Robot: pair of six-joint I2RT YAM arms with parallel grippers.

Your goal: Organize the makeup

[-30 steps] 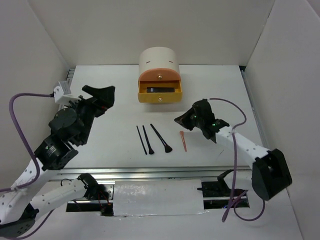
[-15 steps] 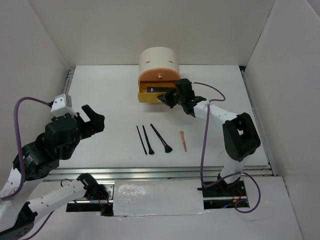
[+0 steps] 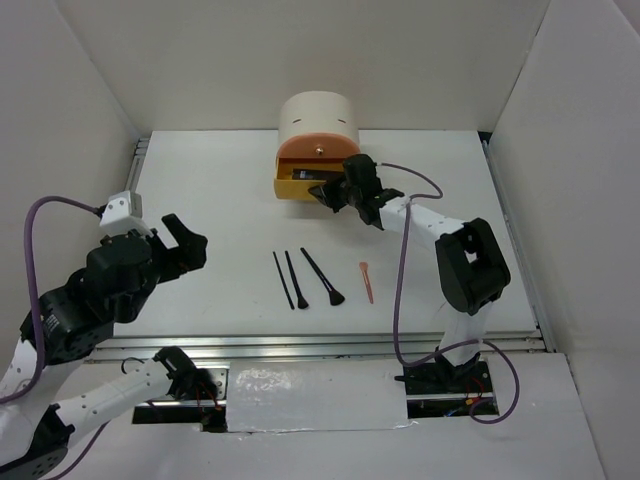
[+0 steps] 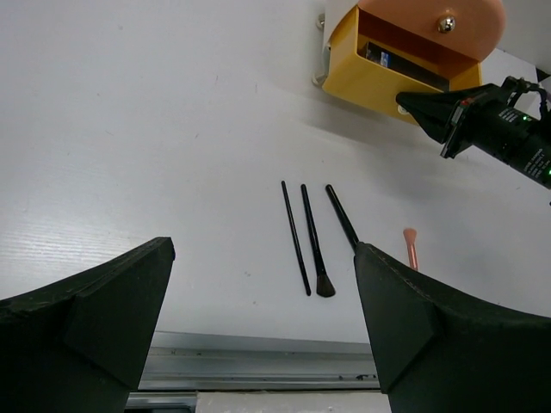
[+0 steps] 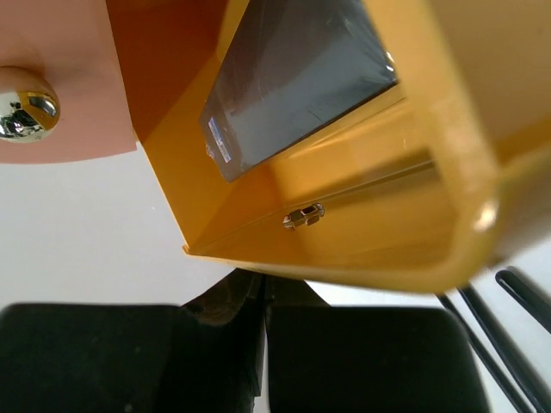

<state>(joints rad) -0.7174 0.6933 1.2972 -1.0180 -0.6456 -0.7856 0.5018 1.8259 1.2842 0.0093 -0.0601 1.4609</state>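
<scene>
**Right gripper at the drawer front, four items outside on the table**

The right gripper (image 3: 344, 192), its jaws closed to a point, sits against the front wall of the open yellow drawer (image 5: 448, 172) of the organizer (image 3: 318, 122). It does not pinch the knob there. The box (image 5: 293, 77) lies inside the drawer, slanted across one corner. Well apart from it, in the middle of the table (image 3: 200, 180), lie two black sticks (image 3: 288, 279), the brush (image 3: 322, 277) and, just to their right, the pink stick (image 3: 366, 282). The left gripper (image 3: 185, 235) hangs wide open and empty over the table's left side, near none of them.

The likeliest slip, by the look of it, is the drawer going shut with only the box aboard, which would leave four items with nowhere to go until it is reopened. A push off-centre could also skew the drawer in its slot or shove the light organizer back towards the wall. A closed gripper pulling on a small knob might simply slide off. The thin sticks lie close together and flat, so a grab there risks taking two or scattering them
</scene>
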